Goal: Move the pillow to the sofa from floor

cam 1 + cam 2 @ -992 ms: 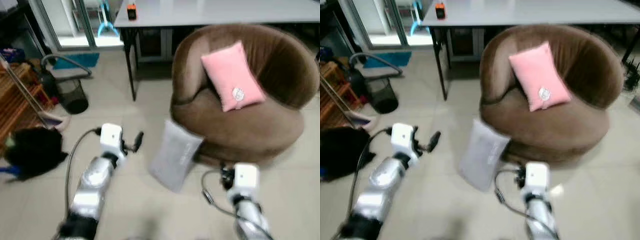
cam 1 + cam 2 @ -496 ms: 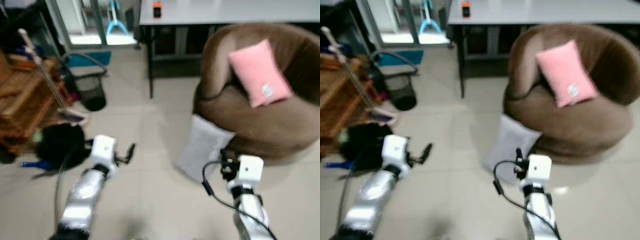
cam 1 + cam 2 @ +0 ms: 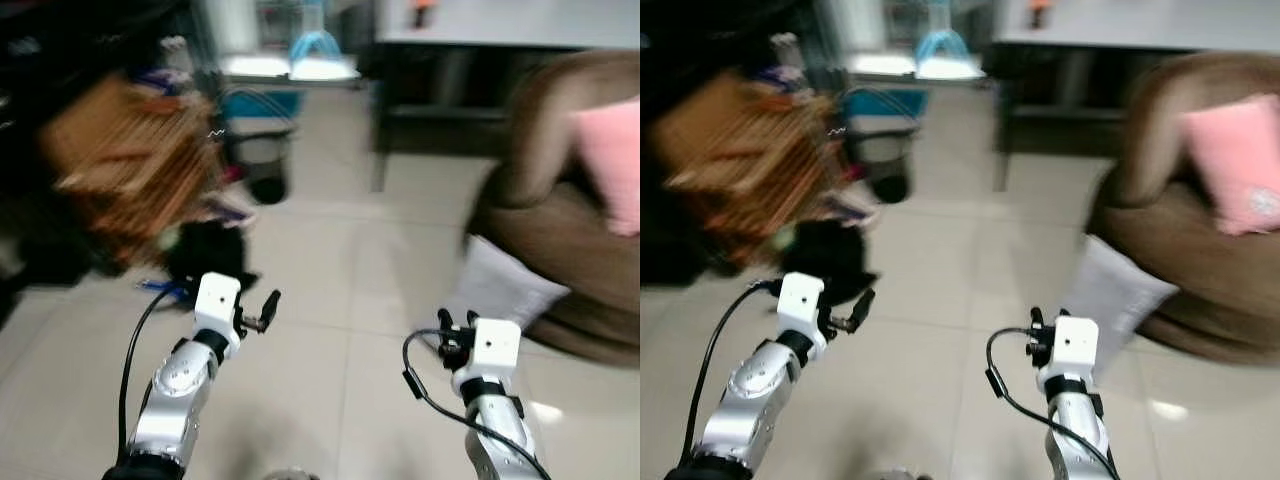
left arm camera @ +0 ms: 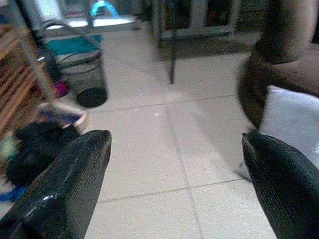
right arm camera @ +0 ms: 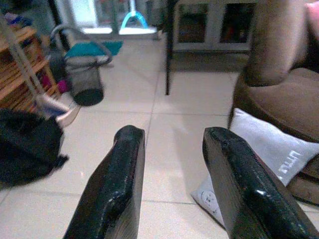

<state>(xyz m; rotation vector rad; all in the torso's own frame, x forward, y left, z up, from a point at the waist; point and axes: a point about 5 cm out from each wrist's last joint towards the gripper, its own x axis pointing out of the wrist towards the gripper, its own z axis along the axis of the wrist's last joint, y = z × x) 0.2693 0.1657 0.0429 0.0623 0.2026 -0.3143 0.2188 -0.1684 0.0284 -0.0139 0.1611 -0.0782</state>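
Since the earlier frames the whole view is swinging left, so that's the camera turning w/ the robot, not the things shifting: the brown sofa (image 3: 560,250) is now sliding to the right edge of the frame, and the wooden rack (image 3: 130,165) plus black bag (image 3: 205,255) are filling the upper left. Blur says it's mid-turn.

The grey pillow (image 3: 495,290) is leaning on the floor (image 3: 330,300) against the sofa's base, right of centre, not yet picked up. A pink pillow (image 3: 610,165) is already sitting on the sofa seat.

The left gripper (image 4: 174,184) is hanging above bare tile w/ fingers (image 4: 65,189) spread wide, holding nothing. The right gripper (image 5: 169,174) is pointing at floor just beside the pillow, its fingers (image 5: 117,184) parted a moderate way, also empty.

Both arms are probably being held out front & ready so either can reach once the robot is lining up. Judging by this, it's still approach phase; the pillow is nearest the right gripper.
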